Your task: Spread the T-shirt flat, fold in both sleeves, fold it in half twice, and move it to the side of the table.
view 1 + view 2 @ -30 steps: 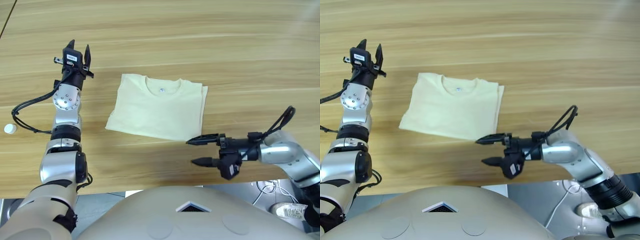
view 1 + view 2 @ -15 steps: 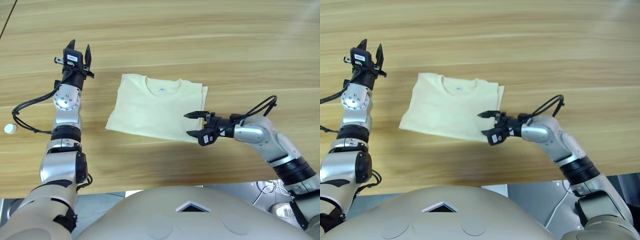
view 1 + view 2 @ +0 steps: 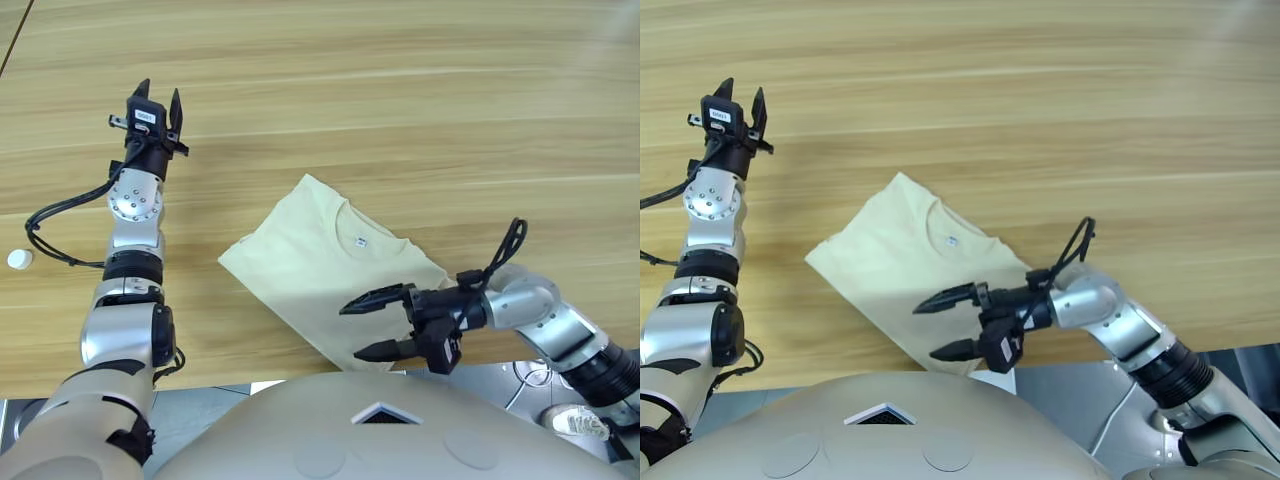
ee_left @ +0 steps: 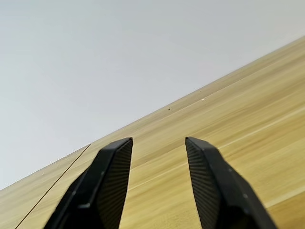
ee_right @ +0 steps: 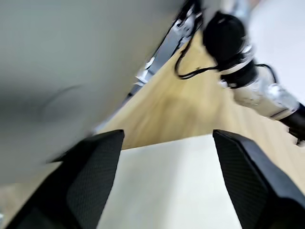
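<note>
T-shirt has been dragged, twisting, to the near edge of the bench — right gripper now gapes empty, left gripper likewise; placement looks nearly finished.

left claw | fingers apart | over wooden table

No legible text; white sticker on left hand, T-shirt neck tag unreadable.

A small white round object is seen near the left edge of the tabletop. A shoe is seen on the floor, beyond the near right corner.
</note>
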You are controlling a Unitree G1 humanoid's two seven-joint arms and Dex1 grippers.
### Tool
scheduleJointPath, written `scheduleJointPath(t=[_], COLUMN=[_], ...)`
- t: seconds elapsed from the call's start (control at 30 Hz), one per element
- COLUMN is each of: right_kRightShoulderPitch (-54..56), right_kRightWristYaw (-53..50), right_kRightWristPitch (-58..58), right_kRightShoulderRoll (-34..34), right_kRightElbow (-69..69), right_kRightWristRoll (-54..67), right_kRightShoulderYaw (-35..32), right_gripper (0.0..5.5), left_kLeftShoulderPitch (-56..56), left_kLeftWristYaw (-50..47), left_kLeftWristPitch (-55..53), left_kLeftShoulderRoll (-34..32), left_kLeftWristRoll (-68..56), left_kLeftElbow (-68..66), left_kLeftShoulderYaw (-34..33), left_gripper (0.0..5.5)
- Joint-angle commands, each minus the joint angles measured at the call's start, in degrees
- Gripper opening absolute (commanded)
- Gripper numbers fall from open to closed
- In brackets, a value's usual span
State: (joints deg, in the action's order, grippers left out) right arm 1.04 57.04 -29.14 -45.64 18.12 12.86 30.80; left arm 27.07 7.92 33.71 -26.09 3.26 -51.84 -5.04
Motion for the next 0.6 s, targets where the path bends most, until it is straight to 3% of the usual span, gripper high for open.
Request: scheduleJointPath(t=[0.03, 0.17, 0.3, 0.43, 0.6], right_kRightShoulderPitch=[8.8, 16.9, 22.1, 28.7, 36.5], right_kRightWristYaw=[-6.9, -14.1, -16.6, -21.9, -31.1], right_kRightWristPitch=[7.5, 10.4, 9.6, 5.5, 4.8], right_kRightShoulderRoll=[10.5, 22.1, 30.7, 34.2, 36.9], right_kRightElbow=[-6.2, -17.2, -29.7, -51.6, -73.6], right_kRightWristRoll=[-6.2, -20.6, -26.0, -33.6, -36.6], right_kRightShoulderYaw=[-1.6, 3.0, 6.4, 8.3, 6.1], right_gripper=[3.44, 3.44, 3.44, 3.44, 3.44], left_kLeftShoulderPitch=[0.6, 1.0, 1.9, 2.2, 2.1], left_kLeftWristYaw=[-0.3, -0.4, -0.5, -0.8, -0.9], left_kLeftWristPitch=[0.2, 0.3, 0.2, 0.3, 0.3], left_kLeftShoulderRoll=[0.4, 0.6, 1.0, 1.4, 1.7], left_kLeftWristRoll=[0.6, 0.6, 0.9, 1.1, 1.2], left_kLeftElbow=[0.0, -0.2, -0.9, -0.9, -0.6], left_kLeftShoulderYaw=[0.3, 0.3, 0.6, 0.7, 0.6], left_gripper=[2.06, 2.06, 2.06, 2.06, 2.06])
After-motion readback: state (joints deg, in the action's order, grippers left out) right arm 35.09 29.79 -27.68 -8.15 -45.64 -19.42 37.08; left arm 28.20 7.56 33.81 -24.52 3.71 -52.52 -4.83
